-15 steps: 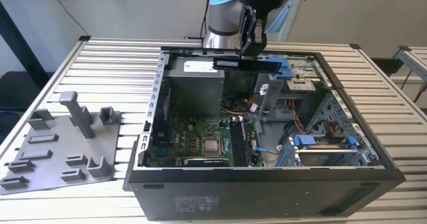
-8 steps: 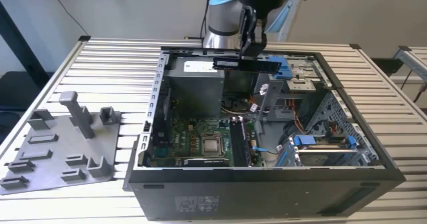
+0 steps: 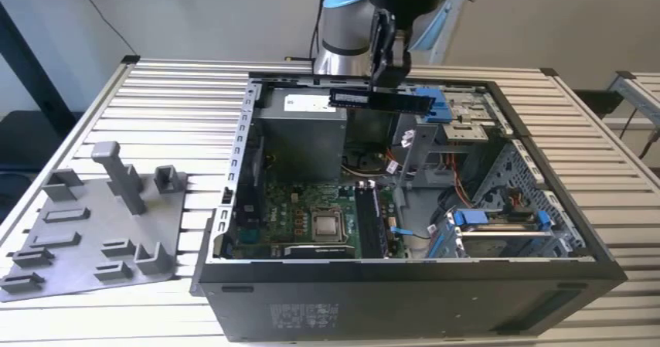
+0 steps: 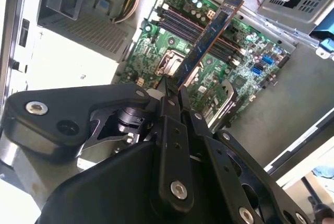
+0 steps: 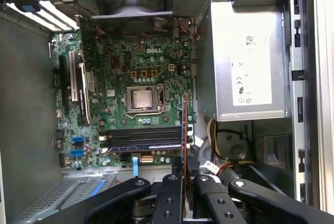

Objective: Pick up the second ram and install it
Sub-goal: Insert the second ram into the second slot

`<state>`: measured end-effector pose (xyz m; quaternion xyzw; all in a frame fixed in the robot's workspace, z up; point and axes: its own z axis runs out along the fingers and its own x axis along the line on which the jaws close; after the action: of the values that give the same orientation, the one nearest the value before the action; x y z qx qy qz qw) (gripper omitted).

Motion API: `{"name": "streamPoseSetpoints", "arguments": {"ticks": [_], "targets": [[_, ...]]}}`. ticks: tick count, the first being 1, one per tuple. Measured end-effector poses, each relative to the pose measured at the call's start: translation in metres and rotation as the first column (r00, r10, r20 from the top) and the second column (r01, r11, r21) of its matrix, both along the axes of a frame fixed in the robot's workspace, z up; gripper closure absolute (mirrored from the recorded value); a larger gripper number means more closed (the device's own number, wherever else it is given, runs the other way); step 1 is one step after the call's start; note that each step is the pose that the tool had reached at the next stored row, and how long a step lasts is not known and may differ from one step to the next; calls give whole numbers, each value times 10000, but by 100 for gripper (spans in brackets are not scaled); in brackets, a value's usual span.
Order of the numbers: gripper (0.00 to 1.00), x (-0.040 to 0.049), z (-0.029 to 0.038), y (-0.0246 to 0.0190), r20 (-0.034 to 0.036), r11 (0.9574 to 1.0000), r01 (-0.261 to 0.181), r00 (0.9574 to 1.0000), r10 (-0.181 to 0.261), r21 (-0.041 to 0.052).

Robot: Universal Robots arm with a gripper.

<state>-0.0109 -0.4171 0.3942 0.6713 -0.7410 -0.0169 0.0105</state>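
Carry phase: the second ram (image 3: 407, 102) is gripped by the end effector (image 3: 384, 84) above the case (image 3: 413, 301). Alignment over the memory slots (image 5: 141, 139) is judged necessary.

White label (image 5: 245, 72) on power supply (image 5: 245, 20), sticker (image 3: 304, 314) on case (image 3: 433, 304), small print illegible

The motherboard (image 5: 109, 93) is green, the second ram (image 4: 209, 38) dark blue, the pincer (image 4: 173, 91) black, the drive-bay clips (image 3: 469, 217) blue, and the slatted bench (image 3: 175, 107) white.
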Motion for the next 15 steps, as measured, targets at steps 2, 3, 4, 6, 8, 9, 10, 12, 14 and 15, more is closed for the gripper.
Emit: {"name": "streamPoseSetpoints", "arguments": {"ticks": [2,3,4,6,8,9,10,12,14,15], "targets": [[86,0,0,0,-1,9999,121,9999,-121,0],[86,0,-1,0,-1,9998,187,9998,-187,1],[86,0,-1,0,-1,9996,267,9996,-267,1],[86,0,-2,0,0,9990,440,9990,-440,1],[86,0,-3,0,0,9981,621,9981,-621,0],[86,0,-3,0,0,9975,711,9975,-711,0],[86,0,-4,0,-1,9968,796,9968,-796,0],[86,0,-5,0,-1,9952,979,9952,-979,0],[86,0,-6,0,0,9933,1160,9933,-1160,0],[86,0,-7,0,0,9920,1261,9920,-1261,0]]}}
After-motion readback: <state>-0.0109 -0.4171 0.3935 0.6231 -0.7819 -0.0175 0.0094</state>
